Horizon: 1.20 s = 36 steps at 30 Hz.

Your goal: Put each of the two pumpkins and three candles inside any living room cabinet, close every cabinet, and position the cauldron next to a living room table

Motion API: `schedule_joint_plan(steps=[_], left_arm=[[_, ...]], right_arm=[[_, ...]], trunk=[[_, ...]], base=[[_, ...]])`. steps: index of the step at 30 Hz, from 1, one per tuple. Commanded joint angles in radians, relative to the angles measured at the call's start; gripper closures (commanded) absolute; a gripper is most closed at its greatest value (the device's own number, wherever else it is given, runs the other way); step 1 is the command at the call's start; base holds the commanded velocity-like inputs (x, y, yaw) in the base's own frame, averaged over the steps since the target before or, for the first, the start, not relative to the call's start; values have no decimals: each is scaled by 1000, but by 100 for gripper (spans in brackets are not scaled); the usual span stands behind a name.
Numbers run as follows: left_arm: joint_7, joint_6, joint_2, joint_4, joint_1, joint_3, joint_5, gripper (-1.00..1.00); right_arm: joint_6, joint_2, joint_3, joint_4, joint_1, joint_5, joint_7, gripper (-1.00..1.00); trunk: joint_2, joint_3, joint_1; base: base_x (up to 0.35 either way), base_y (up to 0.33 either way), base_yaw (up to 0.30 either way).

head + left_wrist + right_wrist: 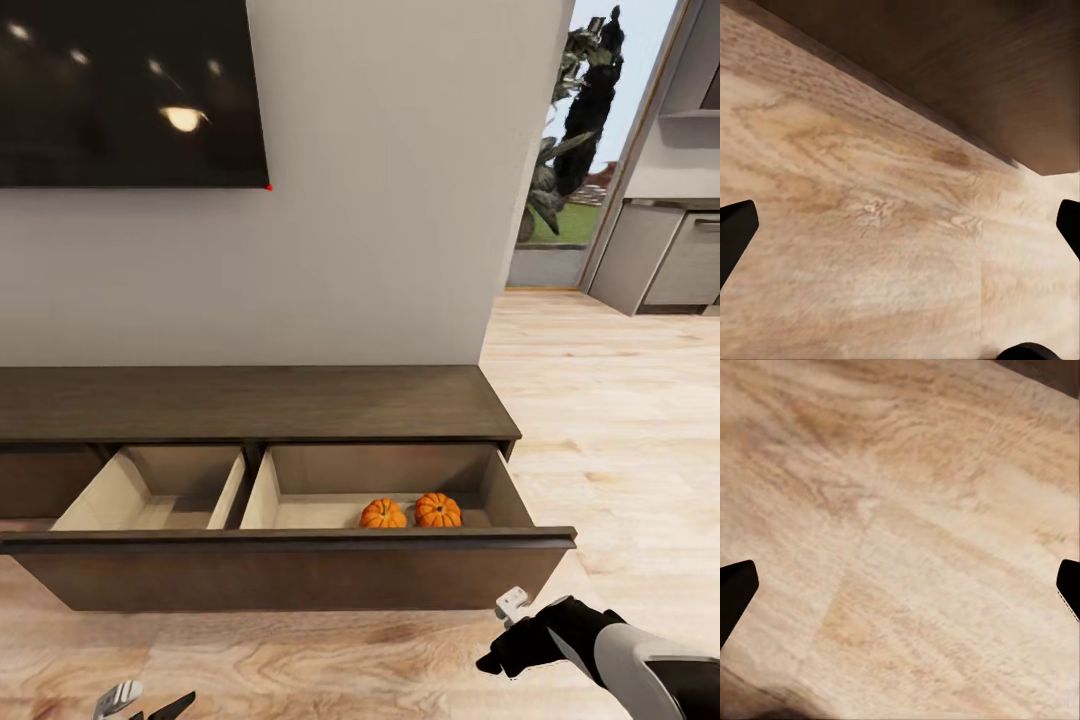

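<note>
The long dark brown cabinet (250, 402) stands against the wall with its wide drawer (300, 572) pulled out. Both orange pumpkins (383, 514) (438, 510) sit side by side in the drawer's right compartment; the left compartment holds nothing. My left gripper (140, 702) hangs low over the floor in front of the drawer, open and empty (900, 232), and the cabinet's dark wood (982, 60) shows just beyond it. My right gripper (505, 650) hovers over the floor below the drawer's right end, also open and empty (900, 589). The candles, cauldron and table are out of view.
A dark TV screen (130, 90) hangs on the wall above the cabinet. The pulled-out drawer front juts into the floor space before me. Light wood floor (620, 450) stretches to the right toward a doorway with plants (570, 150) and grey kitchen units (670, 260).
</note>
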<state>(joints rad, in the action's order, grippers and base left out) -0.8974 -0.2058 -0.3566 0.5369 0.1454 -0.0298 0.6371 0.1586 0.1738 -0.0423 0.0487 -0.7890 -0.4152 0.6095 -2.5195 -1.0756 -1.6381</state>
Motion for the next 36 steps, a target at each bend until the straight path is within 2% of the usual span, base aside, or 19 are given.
schedule_joint_plan(steps=[1, 15, 25, 36], left_arm=[[-3, -10, 0, 0, 0, -1, 7, -100], [-3, -9, 4, 0, 0, 0, 7, -100], [-3, -8, 7, 1, 2, -1, 7, -100], [-2, -7, 7, 2, 2, -1, 7, -100]], right_arm=[[4, -3, -5, 1, -1, 6, 3, -100], [6, -60, -1, 5, 1, 4, -6, -100], [3, -81, -1, 5, 25, 3, -11, -100], [-6, -87, -2, 5, 47, 2, -12, -100]], trunk=[[0, -1, 0], [0, -1, 0], [0, -1, 0], [0, -1, 0]], base=[[227, -50, 0], [82, -14, 0], [163, 0, 0], [80, 0, 0]])
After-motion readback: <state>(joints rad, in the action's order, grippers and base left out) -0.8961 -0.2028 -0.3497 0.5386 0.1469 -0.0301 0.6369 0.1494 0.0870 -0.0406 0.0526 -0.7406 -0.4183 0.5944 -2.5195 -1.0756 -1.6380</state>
